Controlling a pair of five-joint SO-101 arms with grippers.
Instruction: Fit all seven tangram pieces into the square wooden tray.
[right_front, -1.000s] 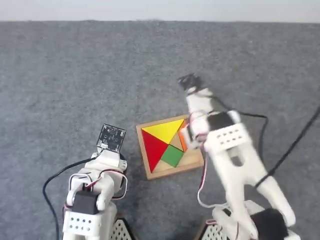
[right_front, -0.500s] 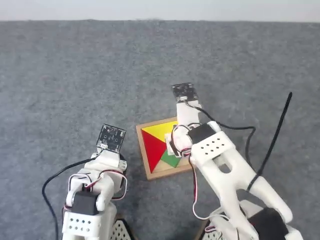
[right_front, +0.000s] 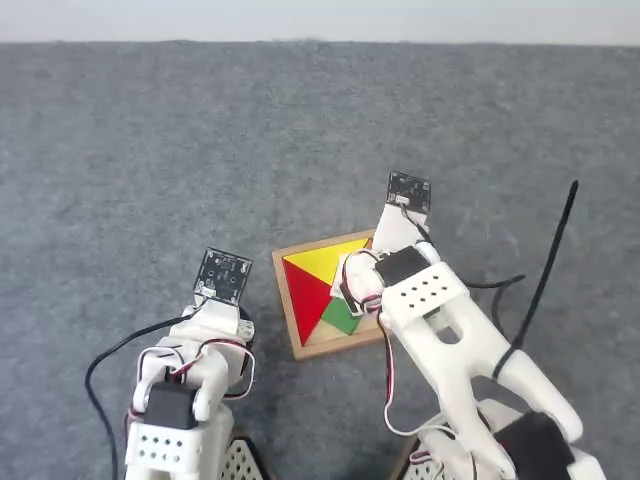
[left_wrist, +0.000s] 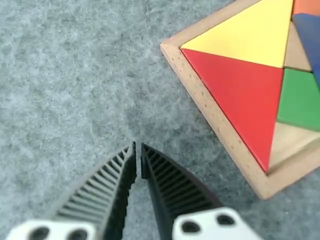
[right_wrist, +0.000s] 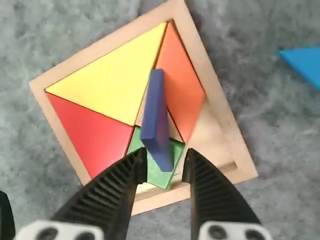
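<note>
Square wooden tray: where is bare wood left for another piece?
Bare wood in the square wooden tray lies between the orange parallelogram and the rim corner, plus a sliver beside the green square. The middle is crowded: the right pincer holds a dark blue block on edge there.

A grey, felt-like mat (left_wrist: 60, 75) lies under the left pincer (left_wrist: 138, 148) and spreads away from it on every side, its fuzzy nap mottled lighter and darker. Far ahead of the pincer's tips the mat ends in a straight edge. Beyond that edge runs a pale, plain strip (right_front: 320, 20), either wall or bare surface. The light is soft and even, with only faint shadows.
</note>
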